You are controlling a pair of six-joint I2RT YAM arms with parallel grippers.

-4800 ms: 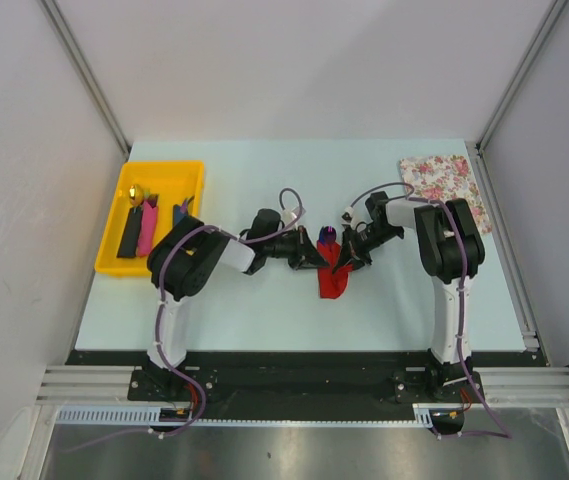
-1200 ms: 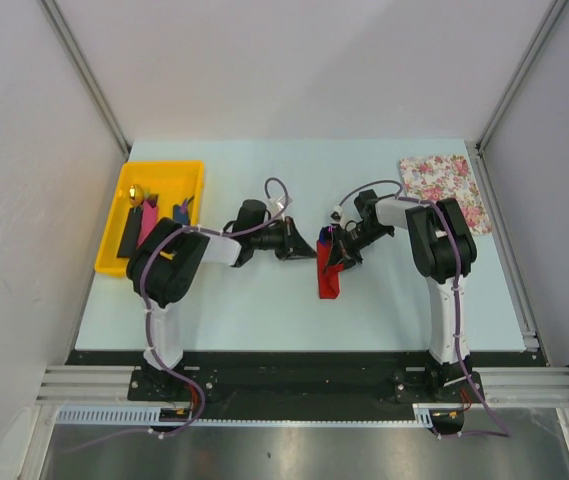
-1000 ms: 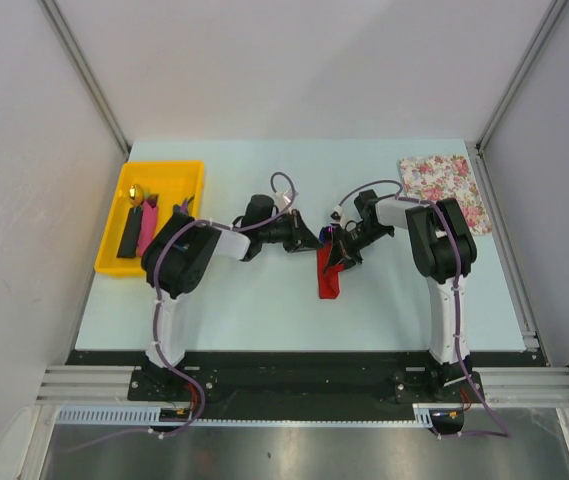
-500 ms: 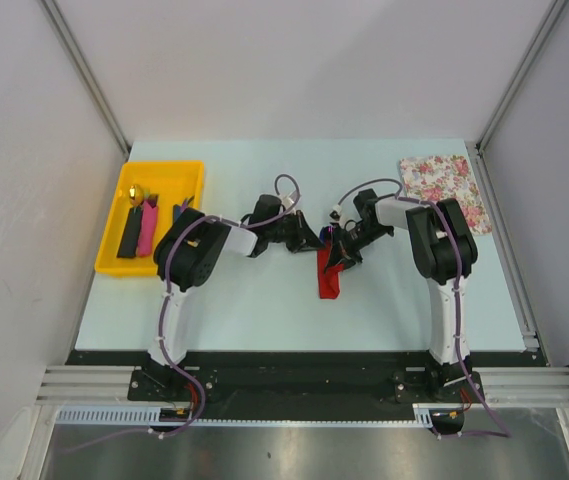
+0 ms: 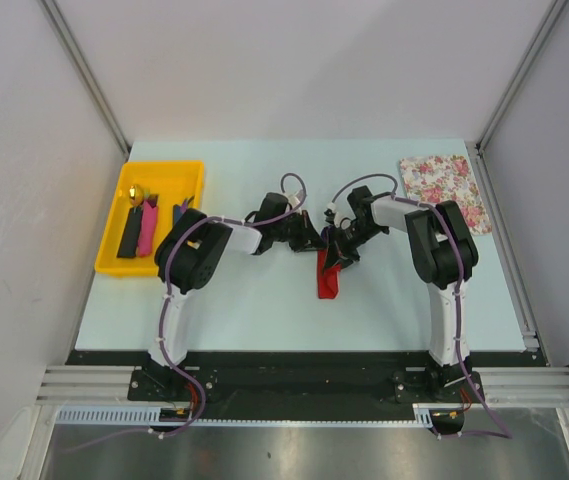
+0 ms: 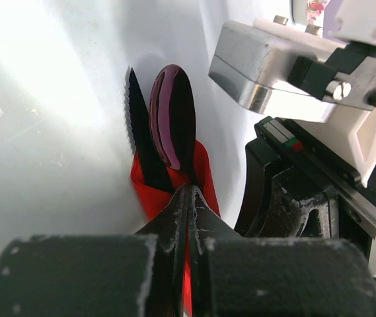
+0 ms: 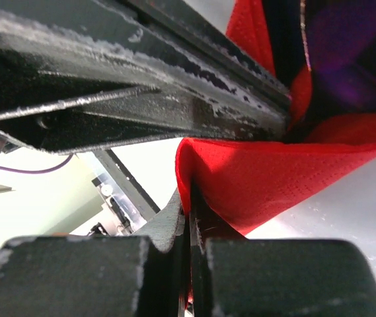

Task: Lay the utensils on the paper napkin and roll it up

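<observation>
The red paper napkin [image 5: 329,280] lies folded into a narrow strip at the table's middle, its far end lifted between both grippers. A purple spoon [image 6: 172,119] and a black serrated knife [image 6: 141,142] poke out of its far end. My left gripper [image 6: 189,190] is shut on one red edge, and red paper shows between its jaws. From the other side my right gripper [image 7: 189,191] is shut on the opposite fold of the napkin [image 7: 273,178]. In the top view the left gripper [image 5: 311,240] and right gripper [image 5: 341,248] nearly touch.
A yellow tray [image 5: 187,172] at the left holds a pink-handled utensil [image 5: 146,228], a black one [image 5: 129,236] and a blue one [image 5: 179,212]. A white flowered sheet [image 5: 447,185] lies at the back right. Grey walls close in the table on three sides.
My left arm has shifted slightly back, bringing its gripper close against the napkin's far end. The right gripper has edged a little farther left. The napkin strip looks slightly narrower.
</observation>
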